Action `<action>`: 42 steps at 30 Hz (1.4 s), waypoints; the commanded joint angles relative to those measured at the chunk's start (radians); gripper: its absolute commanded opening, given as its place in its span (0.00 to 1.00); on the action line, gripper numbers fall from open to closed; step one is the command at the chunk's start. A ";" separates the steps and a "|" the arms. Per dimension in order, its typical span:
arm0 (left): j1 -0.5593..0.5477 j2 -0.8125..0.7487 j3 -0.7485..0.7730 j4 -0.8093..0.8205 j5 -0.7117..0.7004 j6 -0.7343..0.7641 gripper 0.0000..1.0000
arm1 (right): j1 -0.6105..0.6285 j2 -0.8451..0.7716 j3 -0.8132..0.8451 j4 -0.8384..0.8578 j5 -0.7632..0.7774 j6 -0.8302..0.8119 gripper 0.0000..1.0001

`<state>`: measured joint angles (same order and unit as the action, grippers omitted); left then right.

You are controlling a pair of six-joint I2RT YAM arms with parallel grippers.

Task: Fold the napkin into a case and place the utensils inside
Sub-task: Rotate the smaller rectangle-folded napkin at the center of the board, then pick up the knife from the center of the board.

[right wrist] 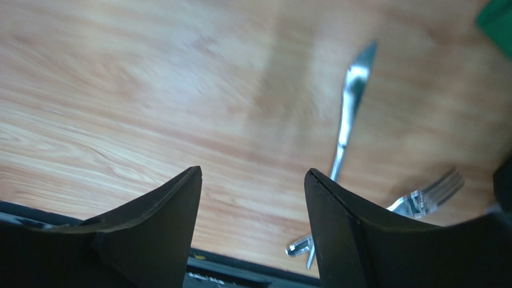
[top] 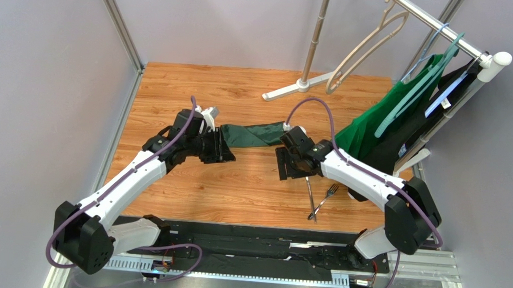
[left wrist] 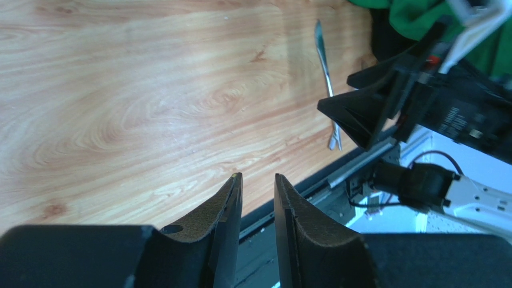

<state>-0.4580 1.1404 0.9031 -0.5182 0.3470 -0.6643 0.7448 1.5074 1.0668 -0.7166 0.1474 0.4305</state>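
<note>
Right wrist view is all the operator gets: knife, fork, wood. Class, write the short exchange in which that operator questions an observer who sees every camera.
Operator: Where is the napkin?
Observer: Top view: the napkin lies as a narrow band on the table, between the left gripper and the right gripper.
Operator: Is the left one gripping it?
Observer: No. Its wrist view shows a narrow gap between the fingers, nothing in it.
</note>
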 commanded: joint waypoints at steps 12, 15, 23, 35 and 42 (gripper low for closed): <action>-0.047 -0.077 -0.023 0.057 0.142 -0.001 0.36 | -0.107 -0.012 -0.266 0.019 -0.020 0.077 0.66; -0.047 -0.067 -0.010 0.049 0.136 0.006 0.36 | -0.121 0.026 -0.280 0.055 -0.046 0.073 0.55; -0.047 -0.021 -0.009 0.059 0.174 0.022 0.37 | -0.053 0.126 -0.226 0.109 -0.022 0.089 0.09; -0.143 -0.015 -0.199 0.567 0.245 -0.050 0.50 | -0.048 -0.013 -0.005 0.222 -0.106 0.350 0.00; -0.188 0.059 -0.219 0.619 0.195 -0.035 0.50 | -0.059 -0.050 -0.033 0.471 -0.242 0.592 0.00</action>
<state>-0.6407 1.1610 0.6785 -0.0162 0.5659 -0.7017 0.6899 1.5005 1.0351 -0.4534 -0.0067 0.8234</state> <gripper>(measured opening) 0.496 0.029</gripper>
